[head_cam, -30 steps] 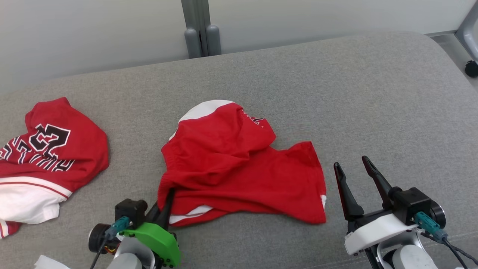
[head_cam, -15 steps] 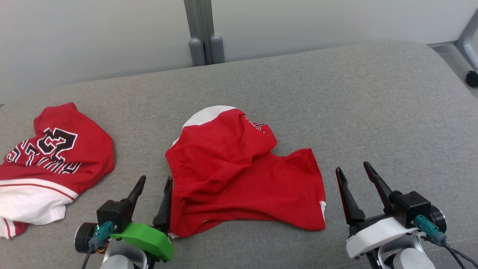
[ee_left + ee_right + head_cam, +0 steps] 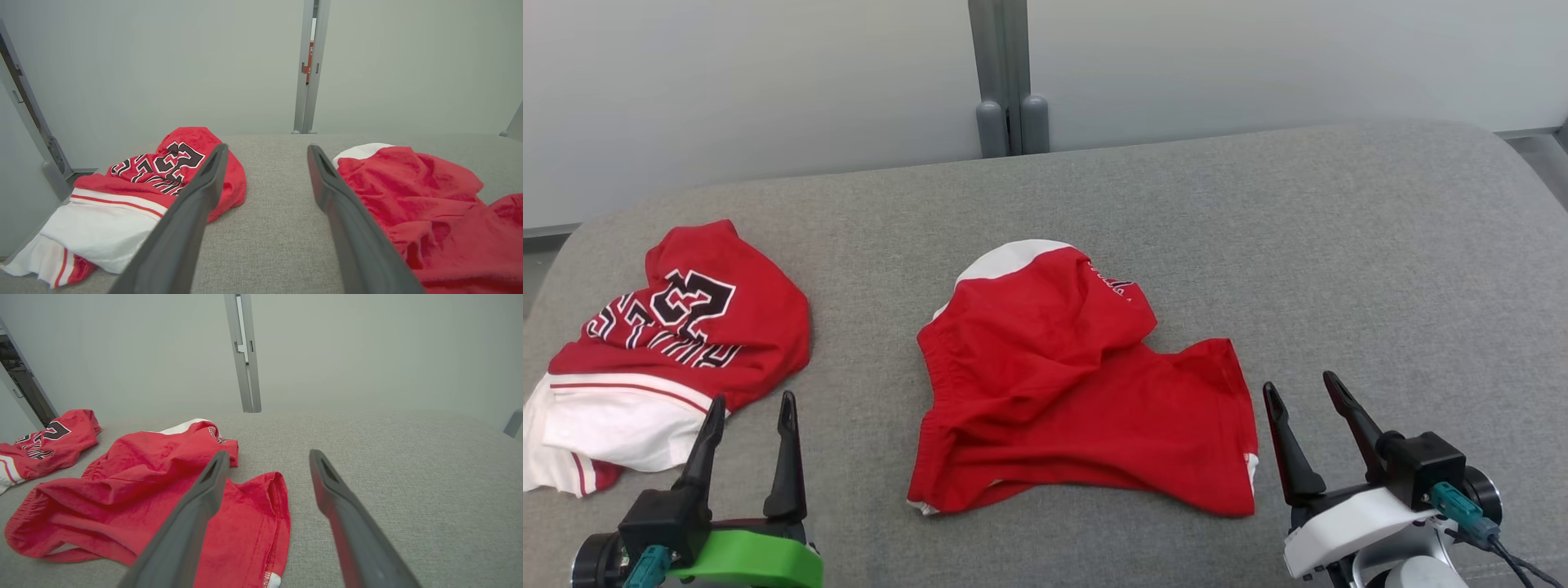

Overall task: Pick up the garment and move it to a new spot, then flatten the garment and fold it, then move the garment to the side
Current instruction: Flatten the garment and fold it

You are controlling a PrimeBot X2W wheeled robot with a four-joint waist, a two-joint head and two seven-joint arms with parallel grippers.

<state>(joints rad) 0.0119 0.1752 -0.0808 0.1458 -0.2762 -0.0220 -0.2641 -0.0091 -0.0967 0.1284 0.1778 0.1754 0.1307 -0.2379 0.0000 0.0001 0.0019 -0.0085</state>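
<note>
Just released: left gripper (image 3: 752, 400) wide open, empty, backed clear of shorts (image 3: 1078, 392); right gripper (image 3: 1298, 384) open, empty, unchanged. Shorts lie crumpled; move likely done, flattening next.

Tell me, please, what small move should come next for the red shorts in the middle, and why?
Probably bring the right pincer across to the red shorts' nearest hem: both pincers are open and empty, the shorts lie crumpled, and the left pincer stands farther off, beside the numbered jersey.
</note>
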